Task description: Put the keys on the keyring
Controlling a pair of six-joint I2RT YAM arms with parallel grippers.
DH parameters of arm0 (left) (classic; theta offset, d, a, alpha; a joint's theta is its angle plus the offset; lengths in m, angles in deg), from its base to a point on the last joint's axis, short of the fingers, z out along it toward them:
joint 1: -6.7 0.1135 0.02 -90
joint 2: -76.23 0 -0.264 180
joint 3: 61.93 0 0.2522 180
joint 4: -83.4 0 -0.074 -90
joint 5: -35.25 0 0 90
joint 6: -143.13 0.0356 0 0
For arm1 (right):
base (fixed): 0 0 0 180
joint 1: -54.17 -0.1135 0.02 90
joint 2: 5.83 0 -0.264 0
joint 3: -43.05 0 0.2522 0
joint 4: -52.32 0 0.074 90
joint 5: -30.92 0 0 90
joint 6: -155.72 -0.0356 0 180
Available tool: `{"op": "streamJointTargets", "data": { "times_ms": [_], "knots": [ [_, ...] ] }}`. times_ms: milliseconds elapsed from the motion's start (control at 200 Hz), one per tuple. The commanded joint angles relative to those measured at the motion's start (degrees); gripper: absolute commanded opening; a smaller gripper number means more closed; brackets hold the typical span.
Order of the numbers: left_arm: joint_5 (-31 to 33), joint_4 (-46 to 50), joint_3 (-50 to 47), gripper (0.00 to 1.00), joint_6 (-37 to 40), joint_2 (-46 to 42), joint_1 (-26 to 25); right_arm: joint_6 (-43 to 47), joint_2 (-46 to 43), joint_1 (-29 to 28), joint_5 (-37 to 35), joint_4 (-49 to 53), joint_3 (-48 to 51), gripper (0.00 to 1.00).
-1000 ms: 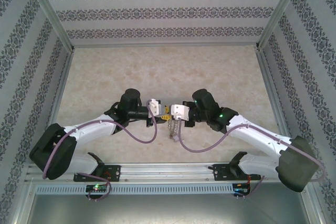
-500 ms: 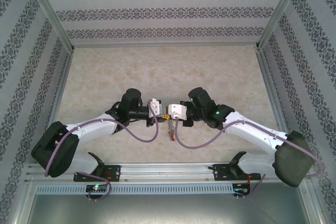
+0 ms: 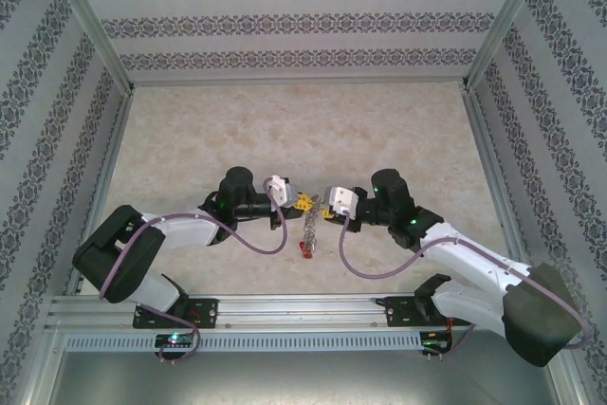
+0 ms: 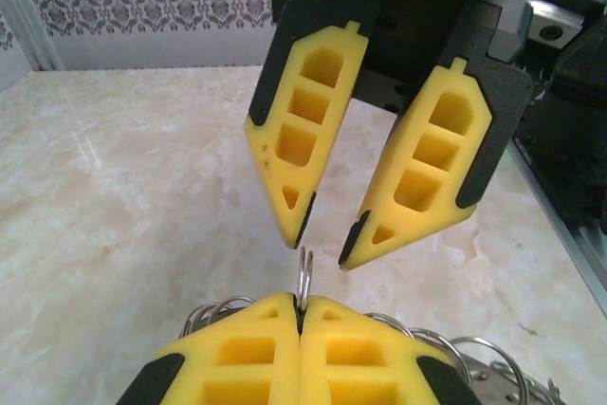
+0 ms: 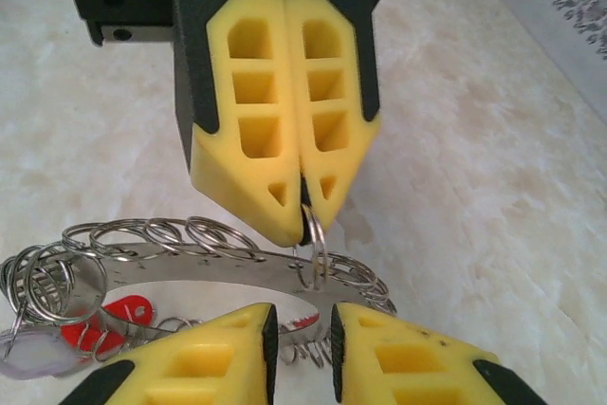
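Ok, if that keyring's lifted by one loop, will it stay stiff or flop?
Probably floppy: the keyring hangs from one thin loop pinched in the shut left pincer. Its many loose loops would likely swing and tangle. Smooth wire may twist or slip.

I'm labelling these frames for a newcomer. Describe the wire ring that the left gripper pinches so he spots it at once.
Above the table's middle, the keyring, a metal band fringed with wire loops, sits between the right gripper and the shut left gripper. The ring is the one thin loop that gripper clamps, standing up from the band; its neighbours are unheld.
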Motion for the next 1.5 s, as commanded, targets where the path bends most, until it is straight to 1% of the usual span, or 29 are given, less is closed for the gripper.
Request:
{"op": "streamJointTargets", "data": {
  "times_ms": [0,200,325,450,610,799,899,964,1004,1034,1074,1114,1144,1159,1179,1244,1324,1414,1494],
  "knots": [
    [-2.86,-12.49,-0.29,0.0,-5.97,1.48,0.44,-5.38,-1.29,1.01,4.9,-9.22,2.84,0.24],
    [-4.34,-14.78,0.26,0.0,-7.66,2.21,0.44,-8.81,-0.06,1.68,5.13,-16.12,5.04,0.27],
    [-5.84,-15.19,0.82,0.0,-8.5,2.66,0.44,-10.82,0.7,2.27,5.47,-21.64,6.3,0.27],
    [-5.5,-15.91,0.37,0.0,-9.03,2.75,0.45,-11.49,0.95,2.65,6.51,-23.49,6.5,0.25],
    [-5.46,-17.03,0.4,0.0,-9.97,2.93,0.44,-11.95,1.92,2.73,7.33,-24.42,6.42,0.16],
    [-5.5,-18.93,0.6,0.0,-11.03,3.88,0.42,-12.87,3.72,2.74,7.91,-26.13,6.67,0.15],
    [-5.36,-19.84,0.64,0.0,-11.57,4.63,0.44,-13.6,4.1,2.74,8.09,-27.37,6.77,0.1],
    [-5.1,-20.1,0.84,0.0,-11.84,4.94,0.44,-13.97,4.38,2.65,8.09,-28.01,6.73,0.05],
    [-4.82,-19.77,1.02,0.0,-11.93,5.08,0.42,-14.06,4.56,2.65,8.01,-28.24,6.69,0.0],
    [-4.21,-19.14,1.15,0.0,-11.93,5.04,0.44,-13.99,4.61,2.65,7.81,-28.02,6.6,0.0],
    [-3.79,-16.99,1.6,0.0,-11.06,4.68,0.44,-13.54,4.66,2.7,7.29,-26.8,6.19,0.0],
    [-3.97,-12.25,2.24,0.07,-8.23,3.67,0.44,-12.55,4.44,2.65,6.75,-24.88,5.56,0.0],
    [-4.04,-7.2,2.92,0.1,-5.38,2.42,0.44,-11.6,4.28,2.61,6.41,-23.22,5.1,0.0],
    [-3.98,-4.5,3.29,0.14,-3.76,1.72,0.44,-11.15,4.09,2.57,6.17,-22.37,4.83,0.0],
    [-3.87,-0.93,3.81,0.15,-1.72,0.79,0.44,-10.65,3.78,2.5,5.78,-20.87,4.45,0.0],
    [-3.42,9.64,5.34,0.16,4.66,-2.22,0.44,-8.86,2.79,2.3,4.77,-16.33,3.02,0.0],
    [-2.45,19.13,7.07,0.17,10.14,-5.03,0.44,-6.11,1.83,1.99,3.95,-9.93,0.85,0.0],
    [-1.73,26.62,9.06,0.18,14.34,-6.45,0.44,-2.97,1.86,1.36,3.02,-3.47,-1.83,0.0],
    [-1.84,31.66,10.8,0.18,16.88,-6.06,0.44,-1.26,2.56,0.49,2.99,-0.24,-3.82,0.0]
  ]
}}
